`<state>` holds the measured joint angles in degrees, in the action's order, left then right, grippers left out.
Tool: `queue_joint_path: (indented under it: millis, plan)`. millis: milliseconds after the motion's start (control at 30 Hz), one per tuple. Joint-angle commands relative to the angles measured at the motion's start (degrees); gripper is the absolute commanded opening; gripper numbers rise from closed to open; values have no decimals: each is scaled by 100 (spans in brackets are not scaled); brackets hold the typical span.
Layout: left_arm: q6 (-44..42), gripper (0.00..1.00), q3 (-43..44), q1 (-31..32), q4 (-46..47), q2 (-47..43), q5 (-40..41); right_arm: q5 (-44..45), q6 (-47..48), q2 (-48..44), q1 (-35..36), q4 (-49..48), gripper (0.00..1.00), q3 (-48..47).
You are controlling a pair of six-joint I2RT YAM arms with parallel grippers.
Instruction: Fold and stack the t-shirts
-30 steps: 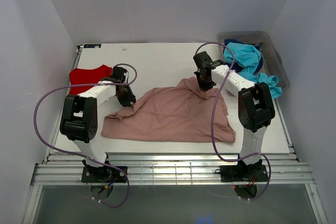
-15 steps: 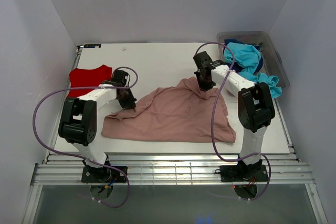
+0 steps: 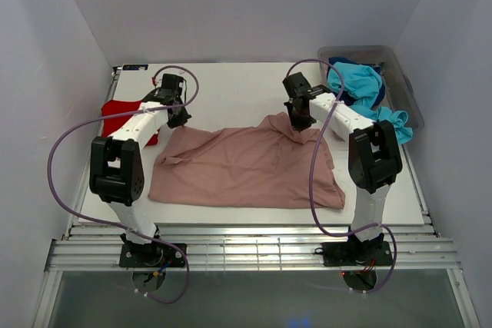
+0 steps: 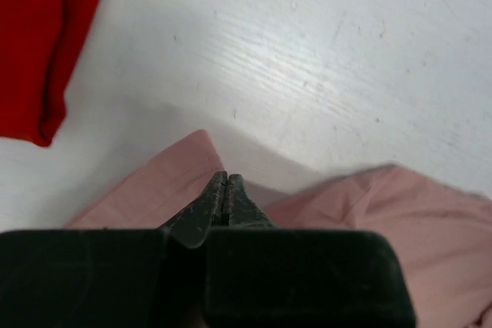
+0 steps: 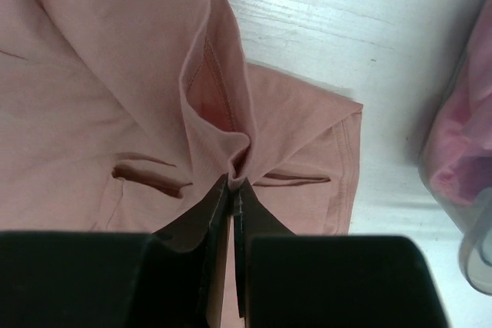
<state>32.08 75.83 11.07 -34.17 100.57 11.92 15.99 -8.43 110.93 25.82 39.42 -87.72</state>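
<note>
The step in hand looks like spreading the pink t-shirt (image 3: pixel 246 167) flat on the desk (image 3: pixel 231 86) before any fold. The left fingers (image 4: pixel 209 207) are pressed fully together. The cloth rises to meet their tips with a shadow under its edge, which suggests they pinch a thin corner of it. The right fingers (image 5: pixel 260 224) are likewise shut, with a gathered peak of the same cloth clamped between their tips. The t-shirt stretches between the two pairs of fingers and spreads out on the near side of them, wrinkled, with a ridge running from the left fingers.

To do this well, both pairs should draw apart at equal height until the far edge goes taut, then lower the cloth without slackening. The left hold looks shallow, so a hard tug could slip it.

The red t-shirt (image 3: pixel 119 109) lies just to the left of the left fingers, and the drag should stay clear of it. A turquoise t-shirt (image 3: pixel 357 82) sits in the bin (image 3: pixel 403 82) to the right of the right fingers.
</note>
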Motion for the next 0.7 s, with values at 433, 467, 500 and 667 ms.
queue_joint_path:
  millis: [433, 467, 500, 667]
  plan:
    - [-527, 0, 1346, -342, -283, 1227, 1549, 739, 87, 1615, -376, 848, 8, -3251]
    - [-536, 0, 1381, -334, -283, 1254, 1724, 722, 104, 1659, -411, 831, 8, -3269]
    - [-536, 6, 1451, -334, -283, 1271, 1804, 704, 113, 1738, -446, 796, 8, -3269]
    - [-676, 28, 1548, -342, -177, 1455, 1972, 564, 236, 1940, -613, 541, 8, -3207]
